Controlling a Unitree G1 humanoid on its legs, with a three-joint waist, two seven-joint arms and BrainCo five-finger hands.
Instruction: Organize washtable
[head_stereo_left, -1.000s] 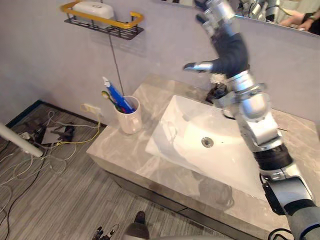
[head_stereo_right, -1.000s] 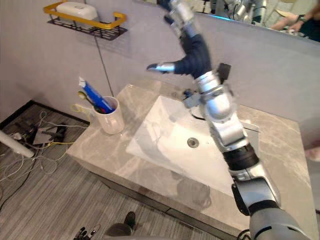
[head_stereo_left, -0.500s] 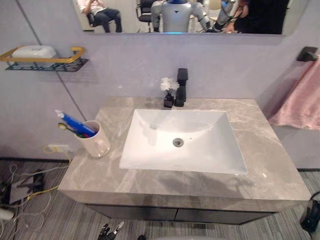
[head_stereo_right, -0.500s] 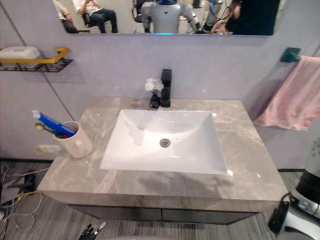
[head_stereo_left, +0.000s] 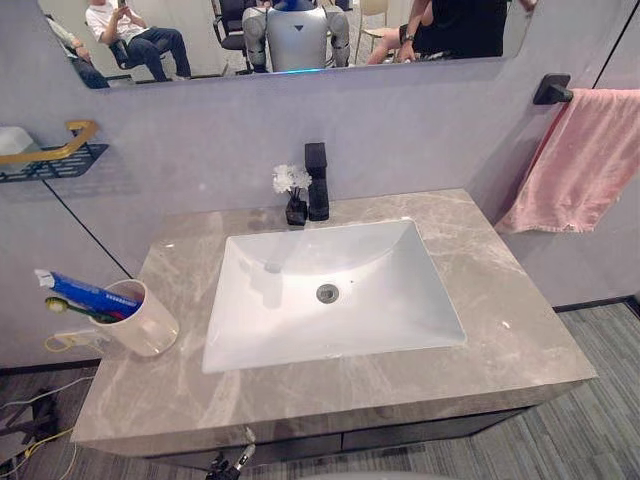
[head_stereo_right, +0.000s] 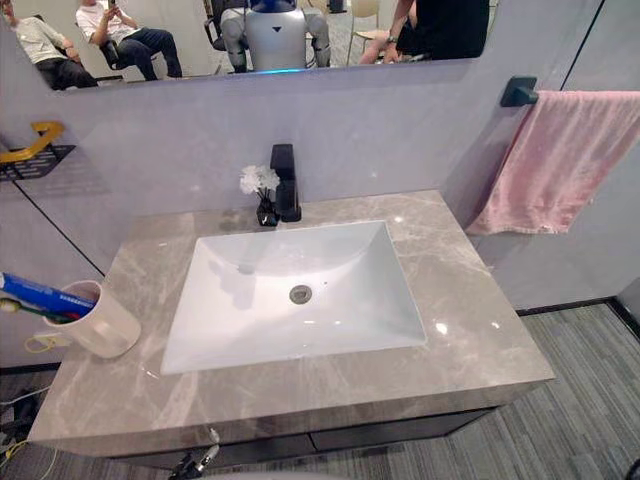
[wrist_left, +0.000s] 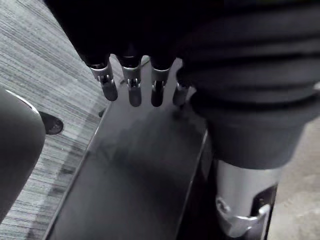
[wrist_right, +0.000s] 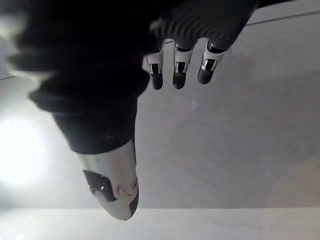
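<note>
Left eye view: spotting the cream cup (head_stereo_left: 146, 323) at the worktop (head_stereo_left: 500, 330)'s left edge, carrying toothpaste (head_stereo_left: 88, 295) and a toothbrush (head_stereo_left: 55, 304). Judging it light, rigid, smooth and breakable, best wrapped round the body.

Left wrist view: finding the left hand (wrist_left: 131, 82) hanging with fingers (wrist_left: 156, 92) loosely straight, gripping nothing.

Right wrist view: finding the right hand (wrist_right: 176, 67) likewise relaxed, empty.

The left hand (wrist_left: 134, 89) has a black ribbed cover (wrist_left: 250, 75) and silver fingers (wrist_left: 107, 86) with dark tips. The right hand (wrist_right: 178, 72) has the same ribbing, silver dark-tipped fingers and a pale thumb (wrist_right: 112, 185) with a dark inset.
</note>
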